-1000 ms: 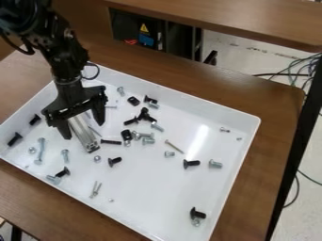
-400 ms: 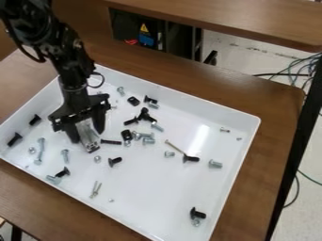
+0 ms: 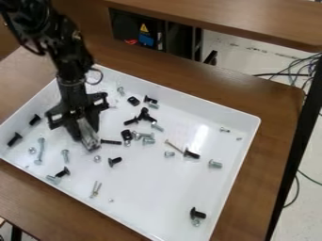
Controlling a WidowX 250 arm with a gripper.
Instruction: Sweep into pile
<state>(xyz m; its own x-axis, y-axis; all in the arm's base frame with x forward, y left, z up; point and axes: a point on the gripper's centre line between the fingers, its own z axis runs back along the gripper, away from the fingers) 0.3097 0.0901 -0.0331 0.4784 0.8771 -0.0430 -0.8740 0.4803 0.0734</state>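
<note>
The gripper (image 3: pixel 85 132) hangs over the left part of the white tray, with its fingers closed in on both sides of a silver metal bar (image 3: pixel 89 138). The bar slants down, its lower end close to the tray floor beside a black screw (image 3: pixel 111 142). Loose bolts and screws lie scattered: a black cluster (image 3: pixel 144 114) and silver bolts (image 3: pixel 148 140) around the upper middle, a long screw (image 3: pixel 174 146) touching or almost touching a black bolt (image 3: pixel 192 154) right of centre, and another black bolt (image 3: pixel 198 214) near the lower right.
The white tray (image 3: pixel 256 123) has raised walls and stands on a brown table (image 3: pixel 277 106). More bolts lie along its left side, such as a black one (image 3: pixel 14 139). Cables (image 3: pixel 305 70) run over the floor at right.
The gripper's fingers have come together from wide apart around the bar, and the gripper has shifted slightly right and down. The black bolt right of centre has moved up toward the long screw.
</note>
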